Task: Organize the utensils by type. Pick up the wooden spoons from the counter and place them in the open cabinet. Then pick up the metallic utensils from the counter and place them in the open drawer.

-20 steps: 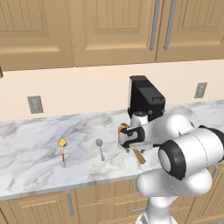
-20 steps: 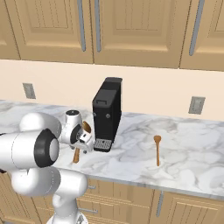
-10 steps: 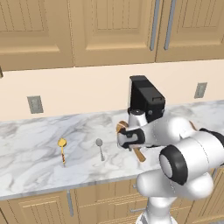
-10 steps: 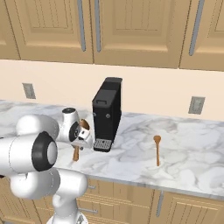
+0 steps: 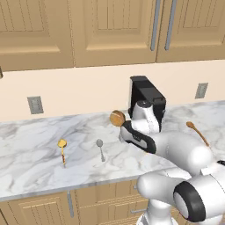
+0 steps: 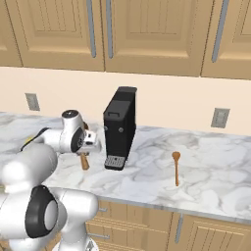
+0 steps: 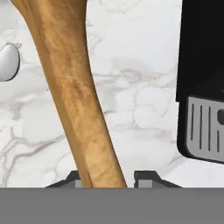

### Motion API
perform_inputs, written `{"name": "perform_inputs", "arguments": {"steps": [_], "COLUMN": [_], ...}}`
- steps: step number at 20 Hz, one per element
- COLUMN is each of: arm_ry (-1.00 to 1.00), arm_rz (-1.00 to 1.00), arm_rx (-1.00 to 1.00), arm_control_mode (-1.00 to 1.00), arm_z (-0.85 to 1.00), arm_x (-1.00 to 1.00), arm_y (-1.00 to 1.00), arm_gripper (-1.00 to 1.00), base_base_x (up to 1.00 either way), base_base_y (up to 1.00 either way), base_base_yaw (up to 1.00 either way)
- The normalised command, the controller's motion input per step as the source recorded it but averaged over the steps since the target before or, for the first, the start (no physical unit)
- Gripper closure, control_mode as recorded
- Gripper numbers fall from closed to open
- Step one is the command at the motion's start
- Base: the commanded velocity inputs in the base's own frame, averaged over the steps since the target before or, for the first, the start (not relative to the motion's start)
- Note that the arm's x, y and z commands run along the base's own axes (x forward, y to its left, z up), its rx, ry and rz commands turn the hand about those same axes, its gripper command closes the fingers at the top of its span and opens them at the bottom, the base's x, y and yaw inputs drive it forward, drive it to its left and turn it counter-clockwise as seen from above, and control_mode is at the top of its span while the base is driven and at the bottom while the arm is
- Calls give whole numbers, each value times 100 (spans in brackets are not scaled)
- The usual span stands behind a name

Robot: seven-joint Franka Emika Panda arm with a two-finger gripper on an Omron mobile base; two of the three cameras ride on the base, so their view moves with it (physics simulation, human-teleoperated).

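**Wooden spoon gripped beside the coffee machine**

The gripper [image 7: 105, 177] is clamped on the handle of a wooden spoon [image 7: 72, 87]; in the hand view the handle runs up between the two finger tips and is cut off at the top edge. In the left base view the spoon's round bowl [image 5: 117, 117] projects up and left of the hand, while the arm hides the handle. In the right base view the handle end [image 6: 85, 162] shows below the hand. The black coffee machine [image 6: 119, 128] stands just beside the gripper on the marble counter [image 5: 26, 154]. A second wooden spoon [image 6: 176, 167] lies right of the machine. The silver spoon [image 5: 100, 148] and gold utensil [image 5: 63, 150] lie apart, further left.
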Motion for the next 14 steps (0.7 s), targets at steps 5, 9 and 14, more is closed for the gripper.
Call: {"name": "perform_inputs", "arguments": {"steps": [5,9,14], "arm_ry": [-15,-9,-4], "arm_rz": [34,34,23], "arm_rx": [0,0,-2], "arm_control_mode": [-100,-100,-100], "arm_z": [62,57,57], "arm_x": [-30,-28,-18], "arm_y": [7,9,13], "arm_gripper": [100,100,100], "base_base_x": [0,0,0], "base_base_y": [0,0,0], "base_base_yaw": [0,0,0]}}
